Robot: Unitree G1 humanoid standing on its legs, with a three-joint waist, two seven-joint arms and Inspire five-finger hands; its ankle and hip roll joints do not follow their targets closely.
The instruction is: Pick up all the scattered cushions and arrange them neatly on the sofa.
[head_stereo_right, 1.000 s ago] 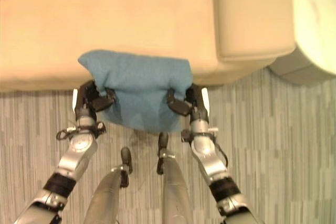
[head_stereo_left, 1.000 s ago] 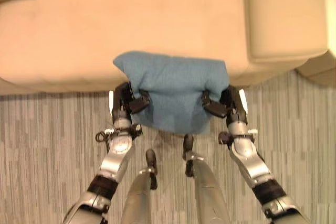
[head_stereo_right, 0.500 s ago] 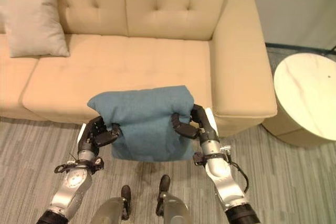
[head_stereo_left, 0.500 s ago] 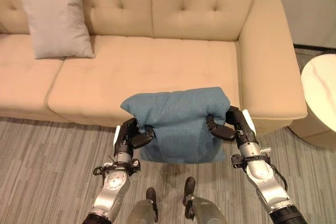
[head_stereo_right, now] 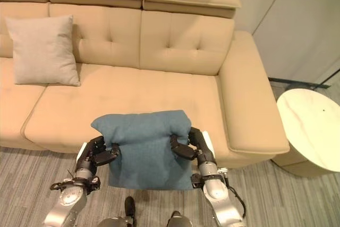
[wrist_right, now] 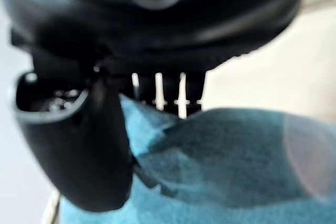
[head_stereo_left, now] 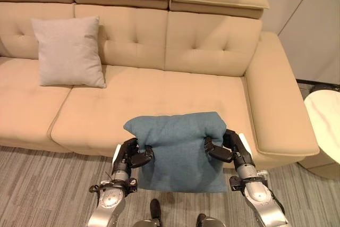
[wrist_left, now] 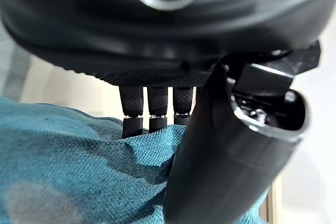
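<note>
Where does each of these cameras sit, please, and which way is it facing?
Left eye view: on the head, looking down at the sofa; both arms show, holding the blue cushion.
Right eye view: beside it, same scene, plus the round white table and grey cushion.
Left wrist view: on the left wrist, along the left hand pinching the blue cushion.
Right wrist view: likewise along the right hand.
All four share the blue cushion.

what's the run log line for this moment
left hand: shut on blue cushion | right hand: shut on blue cushion | cushion: held before sofa | grey cushion: on sofa
</note>
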